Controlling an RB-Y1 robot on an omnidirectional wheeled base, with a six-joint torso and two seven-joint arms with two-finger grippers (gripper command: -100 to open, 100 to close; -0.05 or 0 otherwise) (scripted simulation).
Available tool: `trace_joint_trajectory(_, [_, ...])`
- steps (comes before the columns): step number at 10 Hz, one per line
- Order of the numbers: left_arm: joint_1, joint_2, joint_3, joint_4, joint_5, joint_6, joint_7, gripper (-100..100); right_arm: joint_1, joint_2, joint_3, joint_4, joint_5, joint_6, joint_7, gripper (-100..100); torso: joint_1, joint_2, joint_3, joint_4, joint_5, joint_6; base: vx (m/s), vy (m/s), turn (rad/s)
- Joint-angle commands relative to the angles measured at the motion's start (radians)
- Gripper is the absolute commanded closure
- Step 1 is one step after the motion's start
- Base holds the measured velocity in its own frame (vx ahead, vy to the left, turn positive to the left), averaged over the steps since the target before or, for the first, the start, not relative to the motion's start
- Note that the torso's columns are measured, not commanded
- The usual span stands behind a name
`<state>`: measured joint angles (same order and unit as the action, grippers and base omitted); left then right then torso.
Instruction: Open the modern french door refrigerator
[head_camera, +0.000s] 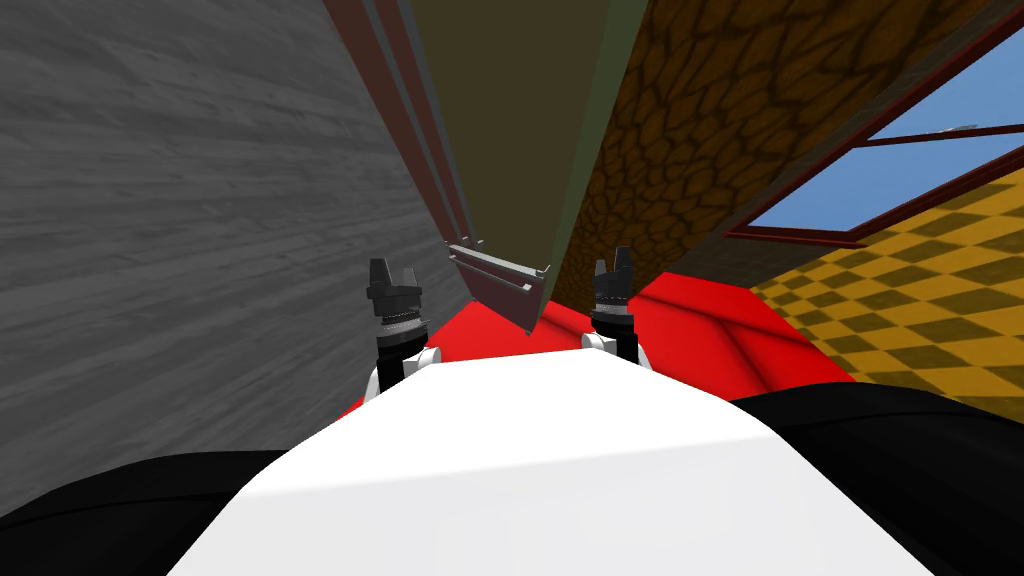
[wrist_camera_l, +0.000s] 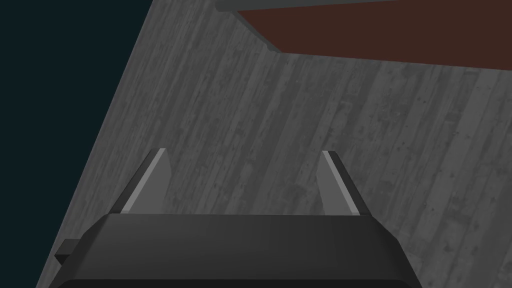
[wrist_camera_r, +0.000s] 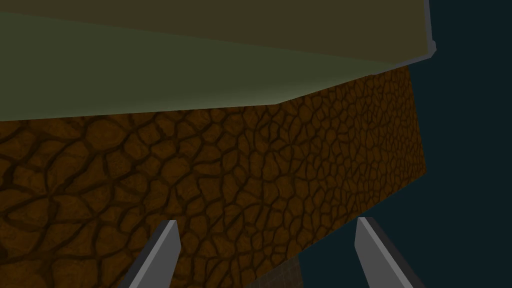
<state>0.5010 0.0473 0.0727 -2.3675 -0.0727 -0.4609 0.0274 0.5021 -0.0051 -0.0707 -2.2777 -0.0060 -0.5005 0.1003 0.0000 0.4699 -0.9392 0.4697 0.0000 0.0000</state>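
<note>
The refrigerator (head_camera: 510, 130) is a tall olive-brown body straight ahead, with dark red-brown strips down its left side. Grey bar handles (head_camera: 497, 270) run across a red-brown panel low on it. My left gripper (head_camera: 392, 272) is raised left of the handles, apart from them. In the left wrist view, this gripper (wrist_camera_l: 244, 151) is open and empty, facing a grey plank wall (wrist_camera_l: 280, 130), with the refrigerator's red-brown edge (wrist_camera_l: 390, 35) beyond. My right gripper (head_camera: 612, 262) is raised right of the handles. In its wrist view, the right gripper (wrist_camera_r: 266, 221) is open and empty below the olive refrigerator side (wrist_camera_r: 200, 65).
A grey plank wall (head_camera: 180, 200) stands close on the left. A brown cracked-stone wall (head_camera: 720, 110) stands on the right, with a window (head_camera: 900, 170) farther right. The floor is red (head_camera: 700, 330) near the refrigerator, with a yellow-checked (head_camera: 930, 300) wall to the right.
</note>
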Motion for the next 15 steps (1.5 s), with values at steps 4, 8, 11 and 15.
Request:
trace_joint_trajectory(4, [-0.013,0.051,-0.014,0.055,-0.010,-0.015,-0.010,-100,0.000,0.000,0.000,0.000,0.000,0.000,0.000,0,-0.001,0.255,-0.512,0.254,0.000,0.000,0.010,-0.014,-0.031])
trace_joint_trajectory(8, [-0.035,0.075,-0.037,0.147,-0.025,-0.038,-0.028,-100,0.000,0.000,0.000,0.000,0.000,0.000,0.000,0,0.001,0.268,-0.537,0.268,0.000,0.000,0.036,-0.049,-0.062])
trace_joint_trajectory(11, [-0.054,0.080,-0.058,0.227,-0.039,-0.059,-0.043,-100,0.000,0.000,0.000,0.000,0.000,0.000,0.000,0,0.000,0.268,-0.537,0.268,0.000,0.000,0.041,-0.052,-0.070])
trace_joint_trajectory(15, [-0.079,0.081,-0.084,0.332,-0.056,-0.085,-0.062,-100,0.000,0.000,0.000,0.000,0.000,0.000,0.000,0,0.000,0.268,-0.537,0.268,0.000,0.000,0.039,-0.048,-0.066])
